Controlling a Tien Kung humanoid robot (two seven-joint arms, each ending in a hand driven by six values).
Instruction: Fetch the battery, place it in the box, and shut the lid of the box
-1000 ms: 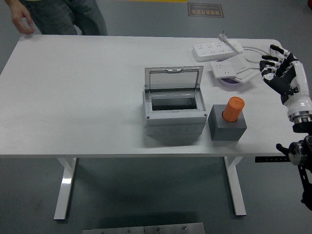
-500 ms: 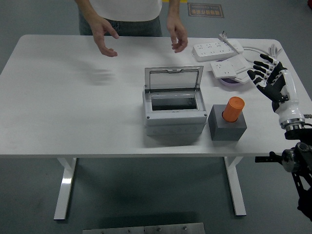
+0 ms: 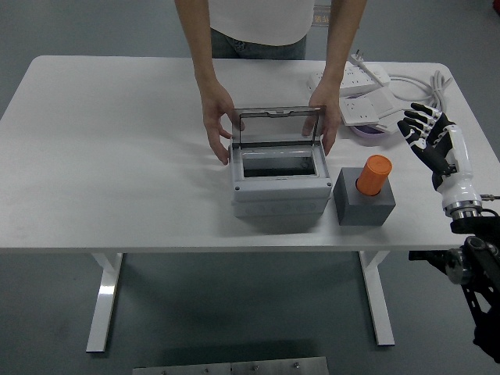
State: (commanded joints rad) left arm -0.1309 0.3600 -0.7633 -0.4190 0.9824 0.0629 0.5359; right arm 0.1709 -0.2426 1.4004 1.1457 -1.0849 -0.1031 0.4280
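The right hand (image 3: 434,142) is hovering with fingers (image 3: 414,123) spread, holding nothing, near the orange cylindrical battery (image 3: 374,174) standing in its grey block (image 3: 364,203). Fetching is not yet begun; next it needs reaching left. A person's hands (image 3: 216,119) are bracing the open grey box (image 3: 280,181) on the white counter (image 3: 117,172)

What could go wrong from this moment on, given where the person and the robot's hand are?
1. The person's hands grip both sides of the grey box, beside its raised lid; the robot carrying the battery over could hit them.
2. The orange battery stands upright in its grey holder; a sideways grasp by the open right hand might tip or jam it.
3. Power strips and cables lie near the hand's path.
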